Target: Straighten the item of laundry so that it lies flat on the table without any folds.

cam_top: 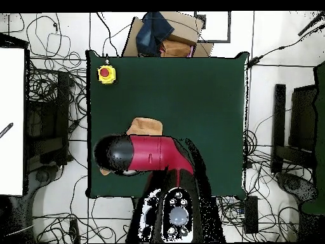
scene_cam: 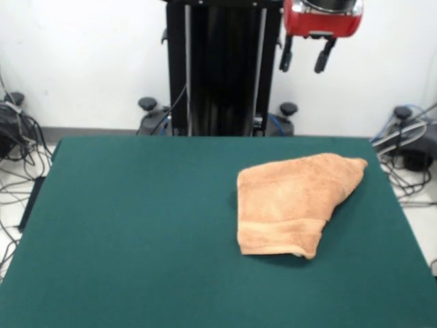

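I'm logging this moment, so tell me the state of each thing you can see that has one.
towel: folded over itself, lying on the table, nothing touching it.
gripper: open, empty, raised high above the table.
arm: over the table, covering most of the towel in the overhead view.
table: holds the towel and a yellow box with a red button at one corner.

the towel (scene_cam: 295, 203) lies on the table (scene_cam: 136, 232) right of centre, gripper (scene_cam: 307, 56) raised above its far edge.

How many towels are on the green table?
1. The peach-orange towel lies folded on the table, below the raised gripper; the arm hides most of it overhead.
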Motion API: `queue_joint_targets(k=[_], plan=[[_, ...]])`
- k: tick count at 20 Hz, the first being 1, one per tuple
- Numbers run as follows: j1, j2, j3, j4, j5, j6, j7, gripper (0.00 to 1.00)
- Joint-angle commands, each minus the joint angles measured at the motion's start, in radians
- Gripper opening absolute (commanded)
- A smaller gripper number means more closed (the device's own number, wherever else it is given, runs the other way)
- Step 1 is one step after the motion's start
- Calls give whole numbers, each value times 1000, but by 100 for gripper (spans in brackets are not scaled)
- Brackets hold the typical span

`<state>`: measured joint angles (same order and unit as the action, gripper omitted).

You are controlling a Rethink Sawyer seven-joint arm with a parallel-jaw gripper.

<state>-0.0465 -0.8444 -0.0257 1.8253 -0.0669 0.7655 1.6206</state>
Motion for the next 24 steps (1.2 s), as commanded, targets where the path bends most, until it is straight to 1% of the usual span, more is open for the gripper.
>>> queue_joint_targets(k=[1,8,10,16,18,20,21,24], plan=[[7,15,22,-11,-12,-40,144,100],[-34,-4,41,18,-11,-49,87,100],[-45,9,49,9,-22,-26,62,100],[-97,35,89,20,-30,-34,-6,100],[-103,53,95,10,-43,-28,-17,100],[-92,64,85,1,-65,-14,-8,100],[-86,77,78,-19,-72,-6,4,100],[-80,95,73,-44,-73,-2,22,100]])
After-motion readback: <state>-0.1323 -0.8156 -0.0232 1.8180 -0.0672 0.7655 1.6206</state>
